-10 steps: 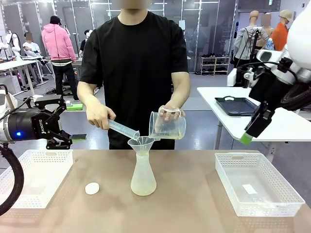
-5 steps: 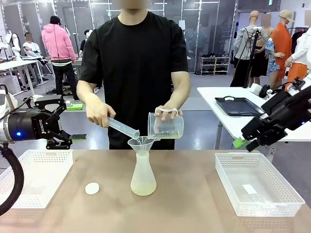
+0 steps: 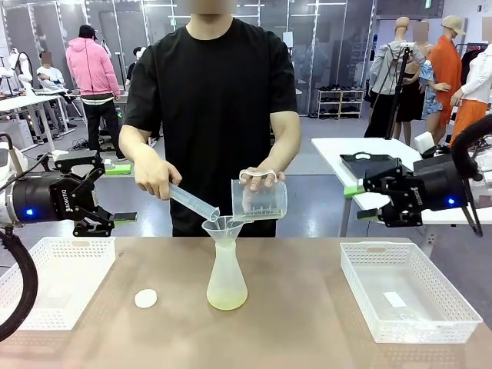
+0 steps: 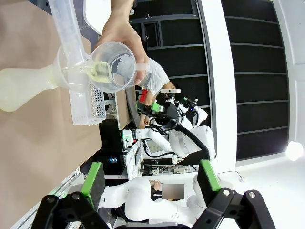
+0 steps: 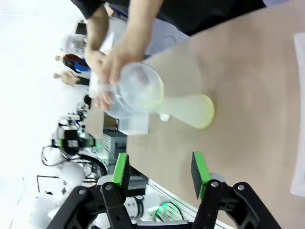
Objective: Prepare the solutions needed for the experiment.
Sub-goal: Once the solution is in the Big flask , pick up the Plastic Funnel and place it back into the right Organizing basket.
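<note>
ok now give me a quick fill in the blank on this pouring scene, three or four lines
1. The person tilts the graduated cylinder into the ___ atop the flask.
2. The pale yellow-green solution fills only the flask's ___.
3. The left gripper and the right gripper are both ___, holding nothing.
4. The white disc lies between the flask and the ___ basket.
Missing words: funnel; bottom; open; left.
</note>
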`<act>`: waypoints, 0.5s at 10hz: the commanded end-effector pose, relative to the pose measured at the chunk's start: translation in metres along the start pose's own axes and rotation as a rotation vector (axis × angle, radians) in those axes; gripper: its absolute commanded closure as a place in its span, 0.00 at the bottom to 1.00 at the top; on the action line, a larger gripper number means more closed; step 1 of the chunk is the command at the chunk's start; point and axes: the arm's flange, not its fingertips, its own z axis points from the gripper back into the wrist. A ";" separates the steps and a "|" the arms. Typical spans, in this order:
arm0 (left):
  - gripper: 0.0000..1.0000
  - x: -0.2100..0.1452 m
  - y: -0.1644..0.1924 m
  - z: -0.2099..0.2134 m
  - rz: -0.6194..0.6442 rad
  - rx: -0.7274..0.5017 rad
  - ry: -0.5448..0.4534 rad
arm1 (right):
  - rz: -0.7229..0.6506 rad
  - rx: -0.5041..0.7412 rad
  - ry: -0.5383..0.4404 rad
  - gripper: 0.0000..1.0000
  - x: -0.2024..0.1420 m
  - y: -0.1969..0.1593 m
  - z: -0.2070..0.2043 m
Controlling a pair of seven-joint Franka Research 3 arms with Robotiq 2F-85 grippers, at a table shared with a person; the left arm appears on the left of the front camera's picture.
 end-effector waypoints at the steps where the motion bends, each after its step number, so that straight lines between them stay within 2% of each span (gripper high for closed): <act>1: 0.00 -0.002 -0.003 -0.002 0.021 -0.024 -0.007 | 0.043 0.024 -0.040 0.34 -0.013 -0.007 -0.015; 2: 0.00 -0.002 -0.003 -0.002 0.021 -0.024 -0.007 | 0.044 0.050 -0.053 0.34 -0.014 -0.005 -0.016; 3: 0.00 -0.002 -0.003 -0.002 0.021 -0.024 -0.007 | 0.001 0.026 -0.020 0.34 0.000 0.003 -0.005; 5: 0.00 -0.002 -0.003 -0.002 0.021 -0.024 -0.007 | 0.001 0.026 -0.020 0.34 0.000 0.003 -0.005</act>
